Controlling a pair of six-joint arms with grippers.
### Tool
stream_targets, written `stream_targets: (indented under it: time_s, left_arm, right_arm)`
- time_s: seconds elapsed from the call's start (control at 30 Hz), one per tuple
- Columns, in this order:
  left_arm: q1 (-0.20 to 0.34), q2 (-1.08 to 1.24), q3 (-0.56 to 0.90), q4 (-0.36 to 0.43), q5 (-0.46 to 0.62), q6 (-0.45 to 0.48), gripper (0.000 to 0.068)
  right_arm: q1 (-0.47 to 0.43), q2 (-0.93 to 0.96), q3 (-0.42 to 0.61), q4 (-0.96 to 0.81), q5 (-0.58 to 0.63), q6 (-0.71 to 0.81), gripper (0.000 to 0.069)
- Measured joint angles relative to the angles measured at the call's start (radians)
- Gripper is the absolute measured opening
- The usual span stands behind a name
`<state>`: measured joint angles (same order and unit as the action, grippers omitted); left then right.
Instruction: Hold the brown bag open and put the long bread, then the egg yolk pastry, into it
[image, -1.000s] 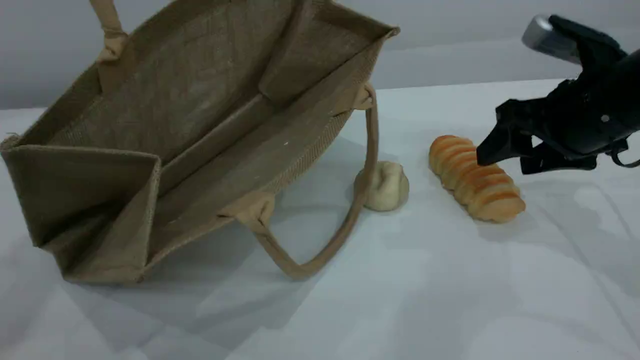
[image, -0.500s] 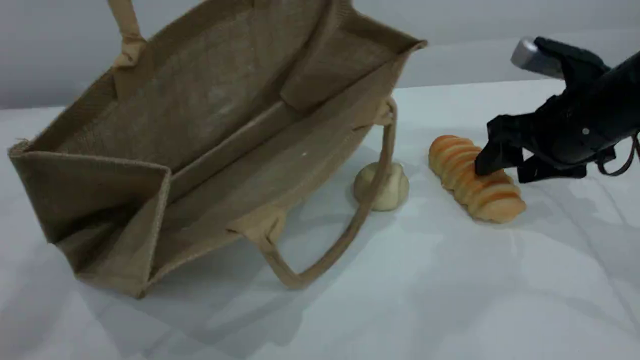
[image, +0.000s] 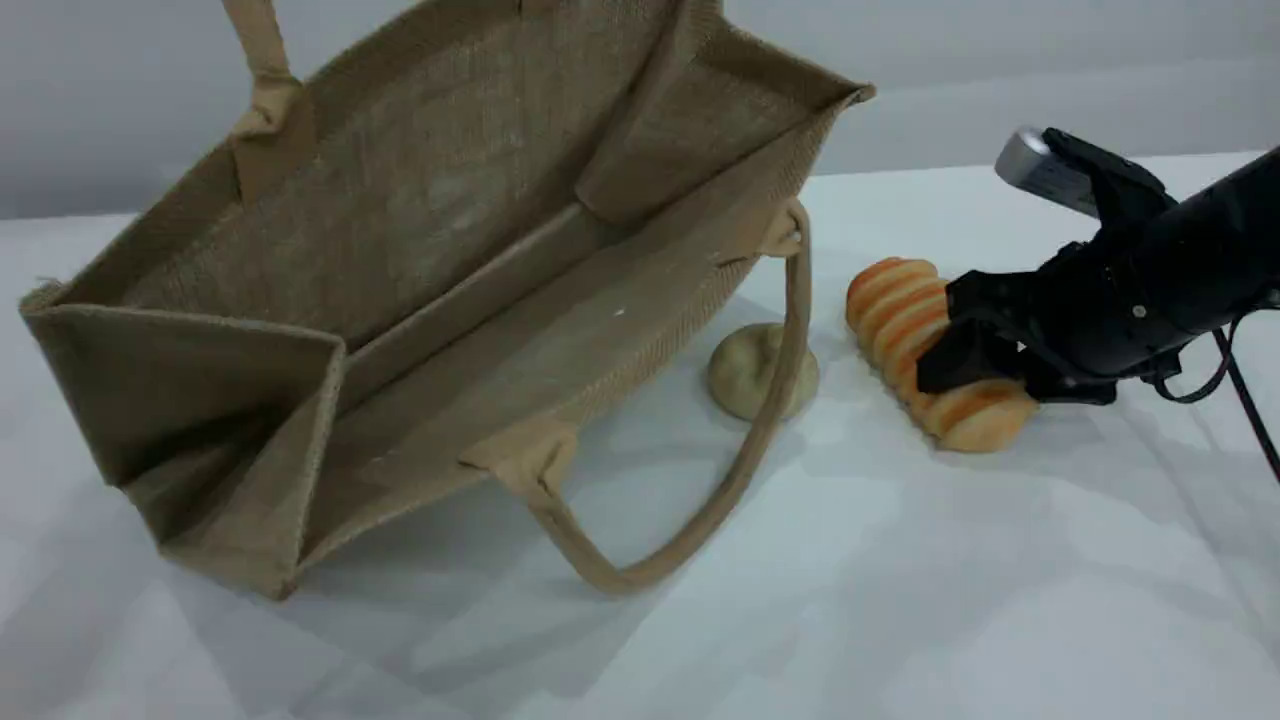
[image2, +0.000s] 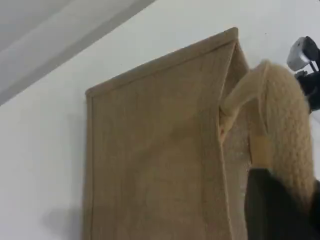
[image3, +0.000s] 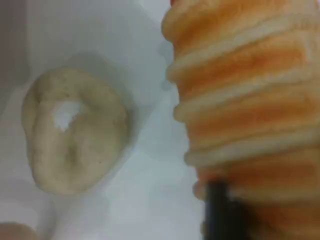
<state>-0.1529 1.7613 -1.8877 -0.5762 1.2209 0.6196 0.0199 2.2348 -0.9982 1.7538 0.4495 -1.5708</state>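
Observation:
The brown bag stands tilted with its mouth wide open towards me. Its upper handle runs out of the top of the scene view. In the left wrist view my left gripper is shut on that handle above the bag. The long bread lies on the table right of the bag. My right gripper straddles its near half, fingers pressed to its sides. The egg yolk pastry sits between bag and bread, behind the hanging lower handle. The right wrist view shows bread and pastry.
The white table stretches bare in front and to the right. The right arm's cable trails at the right edge. A grey wall rises behind the table.
My right gripper has come down and leftward onto the long bread and narrowed around it, nudging the loaf slightly. The bag has shifted a little to the right and opened wider.

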Motion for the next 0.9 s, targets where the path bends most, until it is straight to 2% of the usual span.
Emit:
stream_targets:
  time_s: [0.07, 0.13, 0.3, 0.5, 0.63, 0.73, 0.9]
  left_arm:
    - [0.000, 0.000, 0.000, 0.000, 0.000, 0.000, 0.0084]
    - [0.000, 0.000, 0.000, 0.000, 0.000, 0.000, 0.0084]
    - [0.000, 0.000, 0.000, 0.000, 0.000, 0.000, 0.0084]
    - [0.000, 0.000, 0.000, 0.002, 0.000, 0.000, 0.0084]
    - [0.000, 0.000, 0.000, 0.004, 0.000, 0.000, 0.0084]
    - [0.000, 0.000, 0.000, 0.004, 0.000, 0.000, 0.0084]
    - [0.000, 0.000, 0.000, 0.004, 0.000, 0.009, 0.0084]
  right_arm:
    - [0.000, 0.001, 0.001, -0.001, 0.007, 0.002, 0.0194]
    - [0.000, 0.000, 0.002, -0.007, 0.020, 0.002, 0.0153]
    - [0.000, -0.040, 0.006, -0.026, 0.026, 0.001, 0.0143]
    - [-0.027, -0.172, 0.017, -0.014, -0.117, 0.001, 0.0132]
    - [-0.079, -0.296, 0.066, -0.019, -0.186, 0.001, 0.0129]
    - [-0.120, -0.407, 0.119, -0.051, -0.163, 0.009, 0.0129]
    - [-0.127, -0.618, 0.204, -0.109, 0.014, 0.081, 0.0116]
